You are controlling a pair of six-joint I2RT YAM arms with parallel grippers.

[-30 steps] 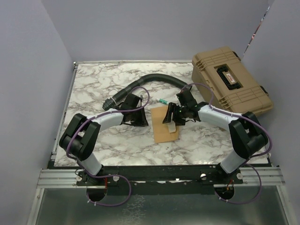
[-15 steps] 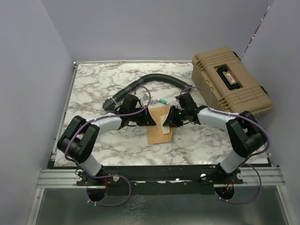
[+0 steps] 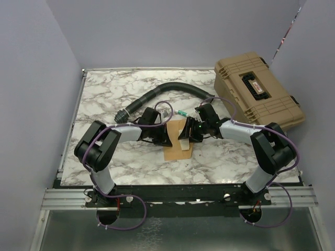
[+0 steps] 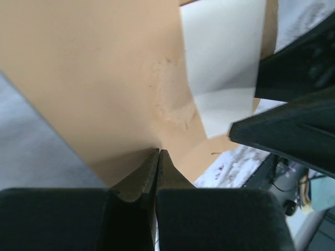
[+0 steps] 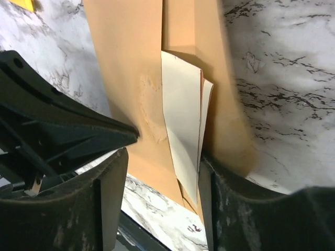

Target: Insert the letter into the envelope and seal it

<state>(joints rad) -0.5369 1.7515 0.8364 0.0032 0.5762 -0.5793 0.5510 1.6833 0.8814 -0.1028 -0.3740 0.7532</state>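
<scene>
The brown envelope (image 3: pixel 172 150) lies on the marble table between both arms. My left gripper (image 3: pixel 166 138) is shut, its tips pinching the envelope's paper, which creases toward them in the left wrist view (image 4: pixel 158 152). The letter (image 3: pixel 184 139), a pale folded sheet, stands against the envelope (image 4: pixel 104 68); it also shows in the left wrist view (image 4: pixel 222 63). My right gripper (image 3: pixel 185 133) is open, and the letter (image 5: pixel 183 125) sits between its fingers (image 5: pixel 112 193), close to the right-hand one, over the envelope (image 5: pixel 125 57). Where the letter's lower end sits is hidden.
A tan hard case (image 3: pixel 259 89) stands at the back right. A black corrugated hose (image 3: pixel 162 91) curves across the back of the table (image 3: pixel 104 94). A small green item (image 3: pixel 182 113) lies just behind the envelope.
My left gripper has moved right onto the envelope's left edge. The envelope and letter have shifted left. My right gripper followed them leftward.
</scene>
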